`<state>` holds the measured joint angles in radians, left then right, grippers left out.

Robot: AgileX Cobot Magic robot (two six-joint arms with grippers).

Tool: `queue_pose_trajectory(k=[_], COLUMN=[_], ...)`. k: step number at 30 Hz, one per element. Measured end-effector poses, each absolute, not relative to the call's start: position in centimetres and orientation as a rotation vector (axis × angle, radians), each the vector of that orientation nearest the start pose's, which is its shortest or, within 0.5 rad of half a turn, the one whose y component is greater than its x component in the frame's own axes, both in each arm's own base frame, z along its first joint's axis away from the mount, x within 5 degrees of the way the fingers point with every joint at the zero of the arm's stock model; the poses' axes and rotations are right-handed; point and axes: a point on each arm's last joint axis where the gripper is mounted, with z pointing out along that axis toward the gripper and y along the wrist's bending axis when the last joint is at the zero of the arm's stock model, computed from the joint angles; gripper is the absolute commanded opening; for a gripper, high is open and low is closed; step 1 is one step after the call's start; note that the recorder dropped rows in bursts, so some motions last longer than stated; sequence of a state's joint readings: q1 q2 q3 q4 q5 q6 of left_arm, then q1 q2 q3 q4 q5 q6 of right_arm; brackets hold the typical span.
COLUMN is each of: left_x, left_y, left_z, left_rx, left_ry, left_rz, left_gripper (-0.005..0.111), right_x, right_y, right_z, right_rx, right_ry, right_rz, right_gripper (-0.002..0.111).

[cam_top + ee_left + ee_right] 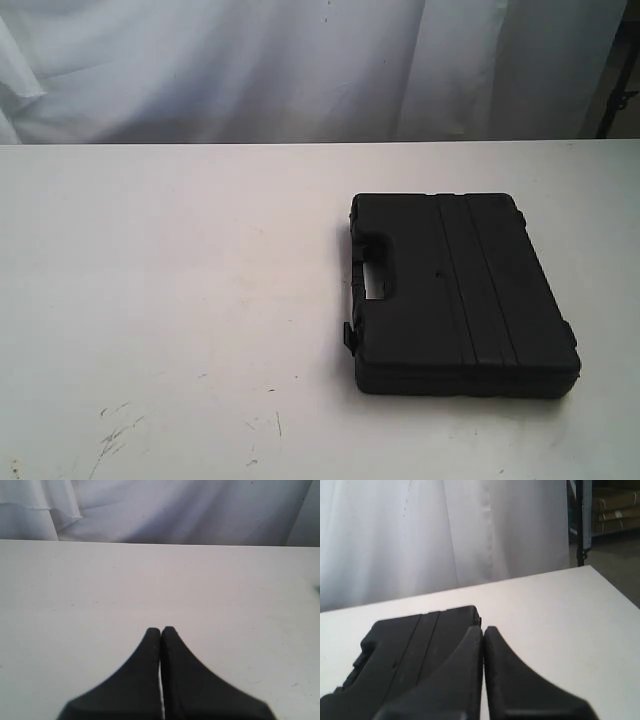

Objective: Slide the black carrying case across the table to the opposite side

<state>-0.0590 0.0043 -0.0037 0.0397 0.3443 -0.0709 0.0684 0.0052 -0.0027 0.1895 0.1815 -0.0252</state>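
Note:
The black carrying case (462, 292) lies flat on the white table (180, 300), right of the middle, its handle cut-out facing left. Neither arm shows in the exterior view. In the left wrist view my left gripper (161, 629) is shut, empty, over bare tabletop (150, 580). In the right wrist view my right gripper (483, 628) is shut with nothing between its fingers; the case (410, 645) lies just beyond and to one side of its tips, partly hidden behind one finger. Whether the fingers touch the case I cannot tell.
A white curtain (300, 60) hangs behind the table's far edge. Dark scuff marks (115, 432) mark the near left of the tabletop. The table's far corner (590, 567) shows in the right wrist view, with a dark stand and shelving (600, 510) past it.

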Motion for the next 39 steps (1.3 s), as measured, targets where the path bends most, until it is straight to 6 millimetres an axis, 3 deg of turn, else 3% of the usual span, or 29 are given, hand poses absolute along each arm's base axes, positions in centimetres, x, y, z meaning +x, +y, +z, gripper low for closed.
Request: queue_pose_trajectory(k=[11, 22, 32, 39], left_x=[5.4, 5.4, 5.4, 5.4], left_y=[-0.2, -0.2, -0.2, -0.2], left_z=[18.3, 18.3, 18.3, 18.3], left_rx=[0.014, 0.014, 0.014, 0.014], left_ry=[1.828, 1.828, 1.828, 1.828], left_rz=[-0.053, -0.053, -0.053, -0.053], left_gripper=[0.000, 0.000, 0.000, 0.000], right_x=[5.7, 5.0, 3.3, 6.0], right_y=[0.5, -0.2, 0.0, 0.5], right_z=[20.8, 24.2, 33.1, 37.5], right_rx=[0.073, 0.113, 0.084, 0.055], right_ry=[1.552, 1.192, 1.093, 1.300], right_rz=[0.203, 0.177, 0.202, 0.213], right_gripper=[0.000, 0.000, 0.000, 0.000])
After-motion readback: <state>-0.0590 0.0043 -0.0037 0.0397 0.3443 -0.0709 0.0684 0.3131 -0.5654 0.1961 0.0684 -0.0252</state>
